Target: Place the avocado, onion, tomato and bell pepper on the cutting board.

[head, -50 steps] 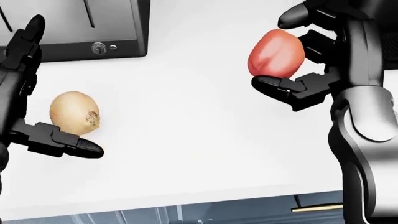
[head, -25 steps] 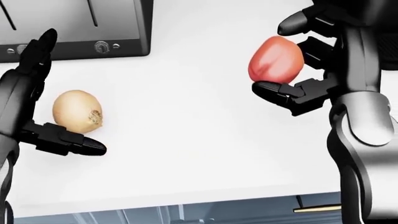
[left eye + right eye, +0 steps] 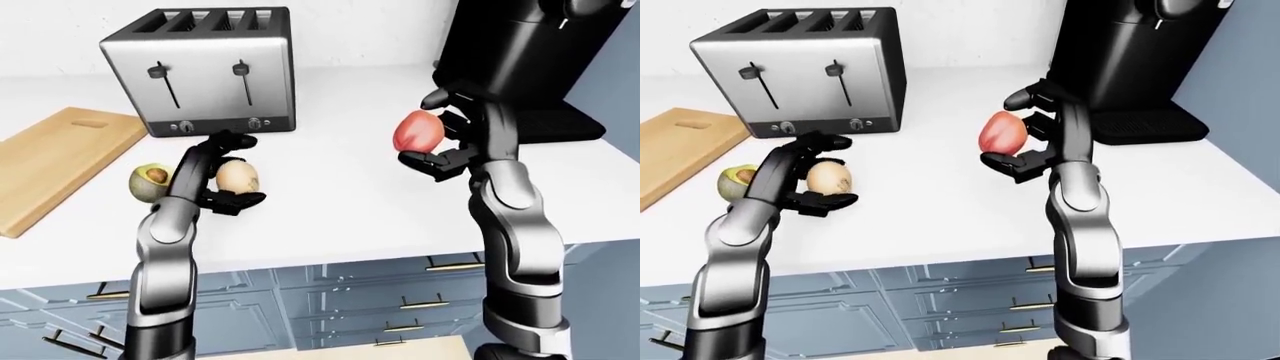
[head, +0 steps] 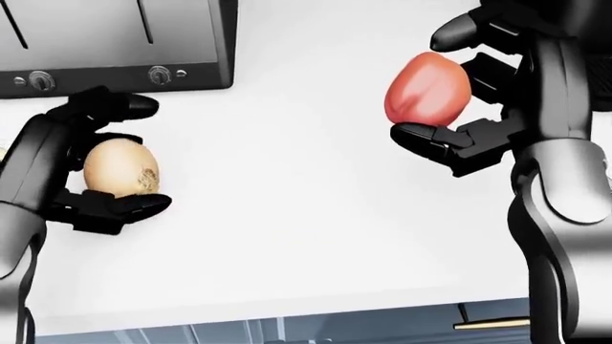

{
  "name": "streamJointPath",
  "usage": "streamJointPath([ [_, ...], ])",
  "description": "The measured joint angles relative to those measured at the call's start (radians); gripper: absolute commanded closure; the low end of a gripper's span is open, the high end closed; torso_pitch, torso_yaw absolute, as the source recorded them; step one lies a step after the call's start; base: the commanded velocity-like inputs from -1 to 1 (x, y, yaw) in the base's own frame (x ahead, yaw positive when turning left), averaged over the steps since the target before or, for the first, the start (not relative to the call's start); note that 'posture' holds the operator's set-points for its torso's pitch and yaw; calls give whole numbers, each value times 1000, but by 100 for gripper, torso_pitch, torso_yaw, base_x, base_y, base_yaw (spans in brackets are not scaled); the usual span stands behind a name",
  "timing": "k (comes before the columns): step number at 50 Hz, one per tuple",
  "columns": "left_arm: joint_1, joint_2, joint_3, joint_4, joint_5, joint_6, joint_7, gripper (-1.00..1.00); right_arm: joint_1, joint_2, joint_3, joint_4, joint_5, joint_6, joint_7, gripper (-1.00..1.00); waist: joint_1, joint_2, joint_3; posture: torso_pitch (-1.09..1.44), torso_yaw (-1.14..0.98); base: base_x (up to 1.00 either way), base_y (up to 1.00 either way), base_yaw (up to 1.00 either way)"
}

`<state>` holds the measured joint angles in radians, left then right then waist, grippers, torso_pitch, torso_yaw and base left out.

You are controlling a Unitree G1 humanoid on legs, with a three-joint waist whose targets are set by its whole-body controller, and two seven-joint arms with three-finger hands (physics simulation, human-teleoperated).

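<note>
Your white tabletop [image 3: 330,202] carries a black coffee machine [image 3: 515,52] at the left-eye view's upper right and a steel toaster [image 3: 205,71] at upper left. The wooden cutting board [image 3: 55,161] lies bare at the far left. Your right hand [image 4: 478,93] is raised above the tabletop, its fingers closed around the red tomato [image 4: 427,87]. Your left hand [image 4: 81,172] has its fingers wrapped around the onion [image 4: 120,167], low by the toaster's face. The halved avocado [image 3: 150,181] sits on the tabletop between that hand and the board.
</note>
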<state>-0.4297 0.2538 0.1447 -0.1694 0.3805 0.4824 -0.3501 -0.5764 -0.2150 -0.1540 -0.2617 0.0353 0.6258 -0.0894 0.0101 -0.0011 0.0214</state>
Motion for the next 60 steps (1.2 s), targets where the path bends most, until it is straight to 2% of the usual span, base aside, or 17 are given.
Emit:
streamJointPath([
  [9,2,-5,6,-6,15,-10,4,15,5,1,0,-10,0,6,1,100,0,3,-2,0,0,0,0,0],
  [16,3,-13,8,-33,1,13,-1,43,12,7,1,-3,-5,2,-6,100,1,2,-2,0,0,0,0,0],
  [25,-6,-13,-2,-79,-21,61,-15,62,13,2,-2,-16,-9,17,-15,100,1,-1,5,0,0,0,0,0],
  [27,-15,-18,1,-104,-32,79,-17,71,10,2,-2,-16,-12,18,-16,100,1,-3,6,0,0,0,0,0],
  [28,-20,-15,-1,-113,-36,84,-18,84,8,1,2,-13,-15,15,-16,100,0,-3,6,0,0,0,0,0],
  [30,-30,-16,1,-135,-45,99,-18,89,5,3,9,-11,-25,14,-14,100,0,-3,6,0,0,0,0,0],
  [31,-35,-17,3,-146,-51,105,-17,100,5,5,13,-12,-29,15,-13,100,0,-3,6,0,0,0,0,0],
  [36,-71,-17,16,-195,-96,132,3,100,2,5,14,-31,-41,41,1,100,3,-2,8,0,0,0,0,0],
  [45,-125,-2,47,-358,-269,255,69,100,-55,-6,10,-170,-35,146,27,100,1,1,12,0,0,0,0,0],
  [54,-70,35,80,-464,-348,343,130,100,-60,-8,24,-230,-44,205,53,100,-11,8,14,0,0,0,12,0],
  [55,-74,37,78,-471,-353,356,133,100,-56,-10,19,-232,-48,208,55,100,-16,6,17,0,0,0,62,0],
  [58,-79,46,73,-502,-367,380,138,100,-53,-5,12,-231,-58,219,58,100,-32,-29,9,0,0,0,65,0],
  [60,-84,53,78,-520,-373,380,140,100,-58,-2,11,-244,-60,215,58,100,-38,-25,4,0,0,0,64,0],
])
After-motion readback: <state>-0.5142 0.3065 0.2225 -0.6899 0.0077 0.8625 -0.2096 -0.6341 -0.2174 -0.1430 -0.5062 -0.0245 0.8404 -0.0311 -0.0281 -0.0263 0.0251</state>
